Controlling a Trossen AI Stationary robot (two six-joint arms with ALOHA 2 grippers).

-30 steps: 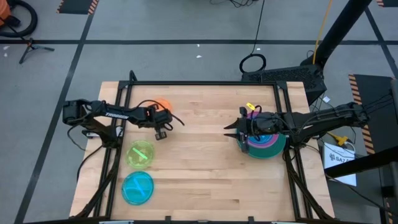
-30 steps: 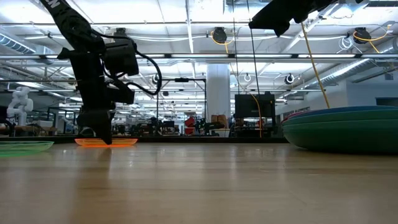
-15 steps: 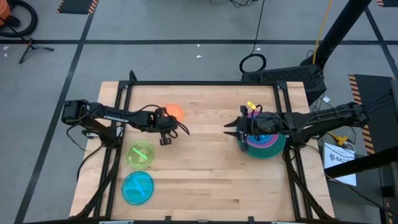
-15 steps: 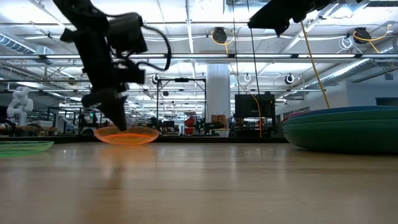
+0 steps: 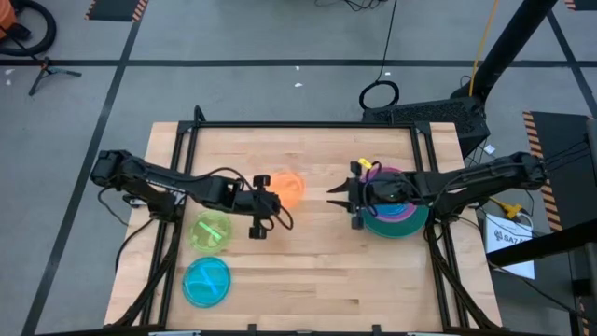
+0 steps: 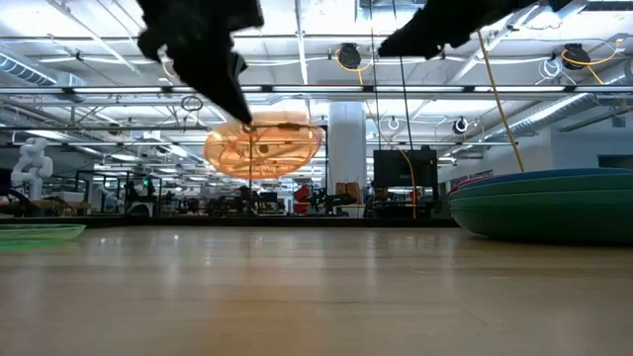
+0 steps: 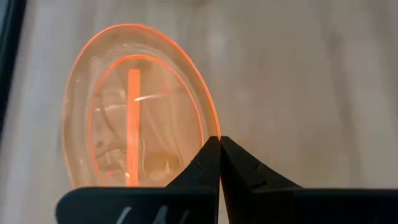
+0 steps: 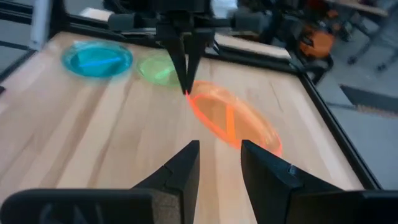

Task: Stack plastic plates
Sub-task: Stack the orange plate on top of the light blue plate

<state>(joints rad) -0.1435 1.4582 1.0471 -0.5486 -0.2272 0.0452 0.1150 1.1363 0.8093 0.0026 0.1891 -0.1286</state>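
Note:
A small orange plate point(image 5: 287, 187) hangs tilted in the air over the table's middle, and my left gripper point(image 7: 219, 140) is shut on it. The low view shows the orange plate point(image 6: 264, 148) well above the wood. My right gripper point(image 5: 334, 194) stands open, level, a little to the plate's right, with nothing between its fingers. Behind it a stack of plates point(image 5: 396, 213) rests on the table at the right, large teal and green ones at the bottom and a smaller blue one on top, inside the magenta one. A lime plate point(image 5: 211, 231) and a cyan plate point(image 5: 206, 282) lie flat at the near left. My left gripper pinches the orange plate's rim point(image 7: 214, 132) between its two fingers, at their free ends. The fingers slant down from the table's left. The plate is lifted clear, tilted, and reaches out beyond the fingertips toward the right gripper.
Bare wood lies between the two grippers and along the near edge. Black frame rails point(image 5: 298, 125) run around the tabletop. The left arm point(image 5: 177, 187) stretches across the far left above the lime plate.
My left gripper has gone up and toward the table's right, carrying the orange plate off the far-left wood. The plate lay flat and now hangs tilted and clear. My right gripper has edged toward the table's left.

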